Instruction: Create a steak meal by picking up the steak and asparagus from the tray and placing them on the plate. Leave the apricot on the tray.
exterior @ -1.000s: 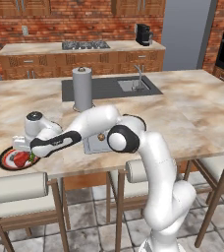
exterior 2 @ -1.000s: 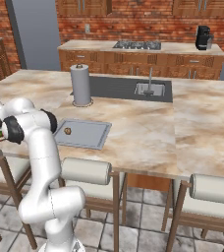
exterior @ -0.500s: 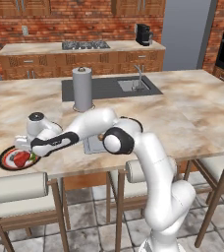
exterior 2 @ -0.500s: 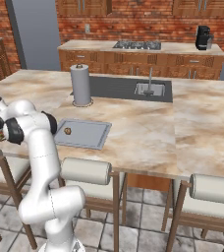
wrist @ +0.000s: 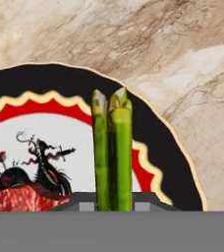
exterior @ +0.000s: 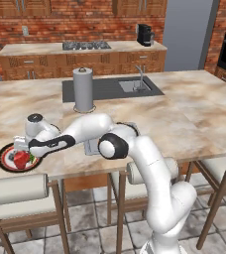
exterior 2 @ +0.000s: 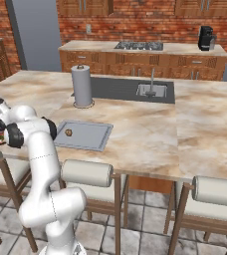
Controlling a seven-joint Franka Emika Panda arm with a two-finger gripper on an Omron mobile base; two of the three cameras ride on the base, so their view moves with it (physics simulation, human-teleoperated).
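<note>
I've got jaws closed on asparagus (wrist: 113,152), stalk pointing straight ahead over plate (wrist: 180,162); steak (wrist: 28,199) just beside.

The plate (exterior: 6,151) is round, with a black outer rim, a wavy red ring and a white centre bearing a dark pattern; it lies flat near the front left edge of the counter. The steak (exterior: 21,159), a flat red chunk, rests on its white centre. The asparagus (wrist: 112,152), a slender green stalk (in the hand view it reads as two thin spears pressed together), stands over the plate's red ring and black rim, beside the steak. The light grey tray (exterior 2: 83,135) lies flat further along the front edge, with the small brownish apricot (exterior 2: 68,132) inside near its left end.
</note>
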